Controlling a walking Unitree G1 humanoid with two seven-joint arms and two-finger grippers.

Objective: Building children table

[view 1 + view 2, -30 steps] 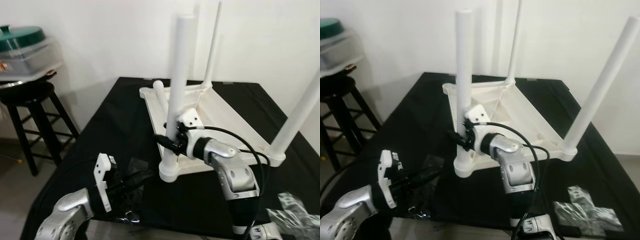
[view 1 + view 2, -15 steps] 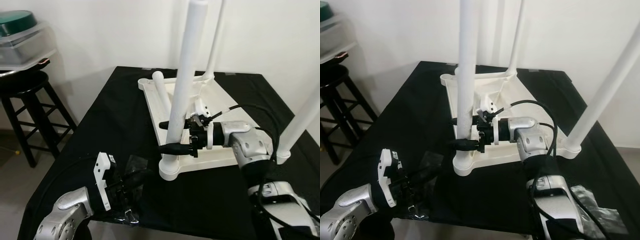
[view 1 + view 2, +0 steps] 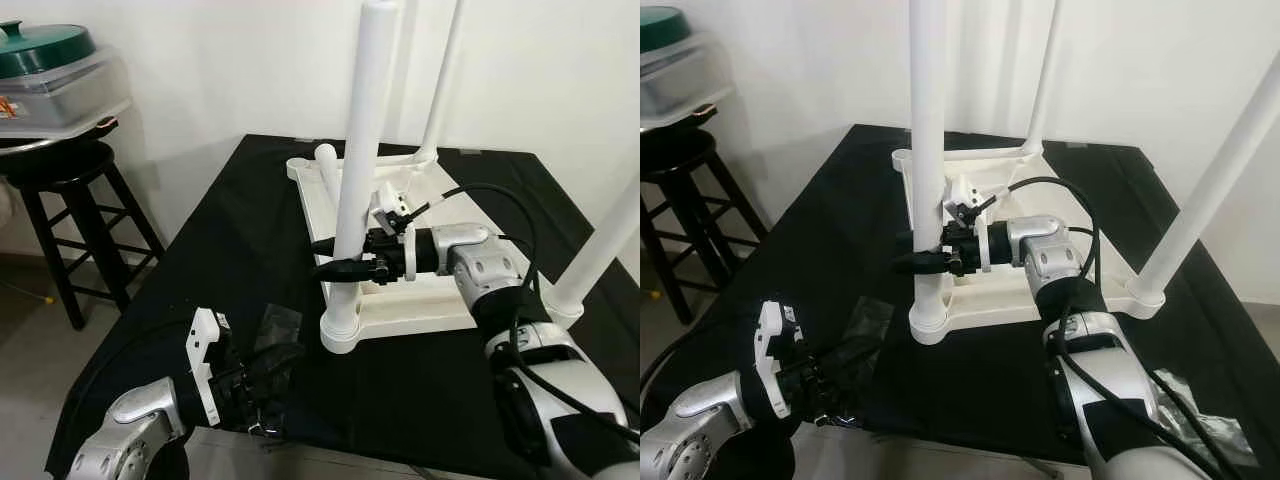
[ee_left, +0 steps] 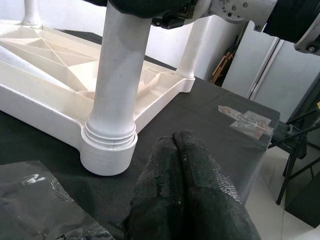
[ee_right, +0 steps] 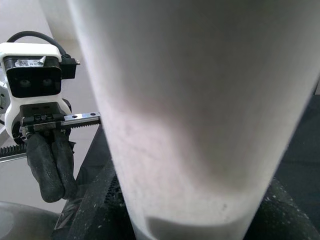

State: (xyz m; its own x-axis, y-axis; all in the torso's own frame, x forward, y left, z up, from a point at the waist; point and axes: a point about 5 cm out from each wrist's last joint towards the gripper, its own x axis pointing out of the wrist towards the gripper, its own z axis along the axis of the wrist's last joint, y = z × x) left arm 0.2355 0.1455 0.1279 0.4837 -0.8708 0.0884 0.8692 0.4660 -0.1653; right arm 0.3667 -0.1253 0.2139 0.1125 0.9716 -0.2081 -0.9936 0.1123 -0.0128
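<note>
- Tabletop [image 3: 225,235] with a black cover carries the white children table [image 3: 425,295], which lies upside down in the middle, its ribbed underside facing up.
- Three legs stand up from its corners: the near-left leg [image 3: 360,130], one at the far side [image 3: 445,70] and one at the right [image 3: 600,250]. A fourth leg [image 3: 326,165] lies loose on the underside near the far-left corner, so I judge one corner is not yet done.
- Stool [image 3: 60,170] at the far left, off the tabletop, holds a clear container [image 3: 55,85] with a green lid. What is inside it I cannot tell.
- Right gripper [image 3: 338,257] has its fingers closed around the near-left leg, a little above the socket [image 3: 340,335].
- Change since a second ago: the right arm then came at the leg from the near side with the elbow lower. Now it reaches in level from the right, and the grip is on the same leg. The leg stands about as straight as before, though the camera also moved. I take this as the wrist turning the leg to tighten it into the socket.
- Left gripper [image 3: 262,385] stays low at the near-left edge of the tabletop, its fingers [image 4: 185,165] pressed together and holding nothing.
- Crumpled clear plastic [image 3: 280,330] lies just beside it.
</note>
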